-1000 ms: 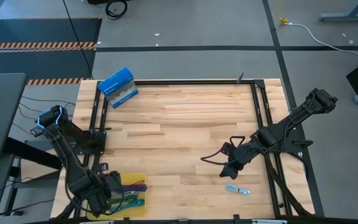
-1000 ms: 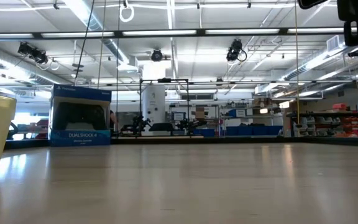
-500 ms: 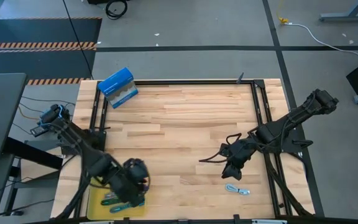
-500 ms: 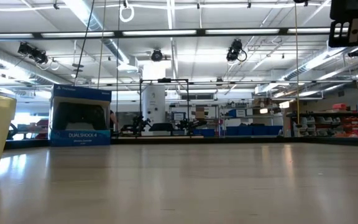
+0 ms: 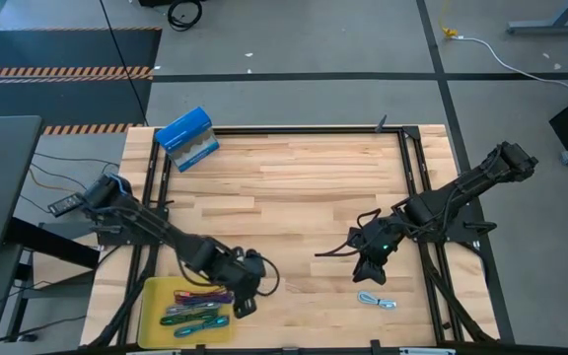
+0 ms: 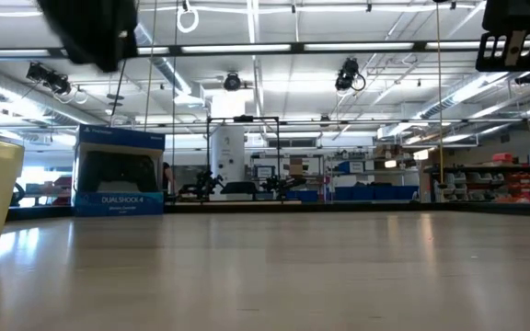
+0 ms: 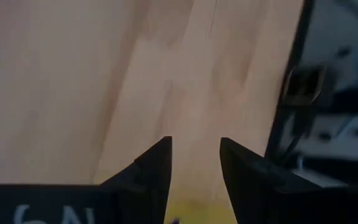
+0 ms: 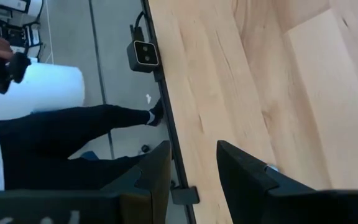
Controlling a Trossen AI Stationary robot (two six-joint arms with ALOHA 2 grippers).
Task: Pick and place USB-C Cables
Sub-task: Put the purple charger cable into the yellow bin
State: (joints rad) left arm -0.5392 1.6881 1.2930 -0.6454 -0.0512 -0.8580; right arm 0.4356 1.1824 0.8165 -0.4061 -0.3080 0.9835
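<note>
USB-C cables (image 5: 197, 307) lie in a loose heap on the flat yellow tray (image 5: 154, 296) at about 7 o'clock on the wooden table (image 5: 294, 187), by its near edge: teal, green, magenta and purple strands side by side. One more, the pale blue cable (image 5: 375, 301), lies alone on the bare wood at about 5 o'clock, well apart from the tray.

Just beside the tray's 3 o'clock edge the left gripper (image 5: 248, 295) hangs over the table. Its wrist view shows the two dark fingers (image 7: 156, 165) parted by a narrow gap, with only wood and a strip of yellow between them; nothing is held.

At 4 o'clock the right gripper (image 5: 369, 270) hovers near the pale blue cable, towards the table's middle from it. Its fingers (image 8: 156, 163) stand apart too, with nothing between them.

Far off at 11 o'clock, the blue rectangular box (image 5: 186, 137) stands at the table's far left corner.
</note>
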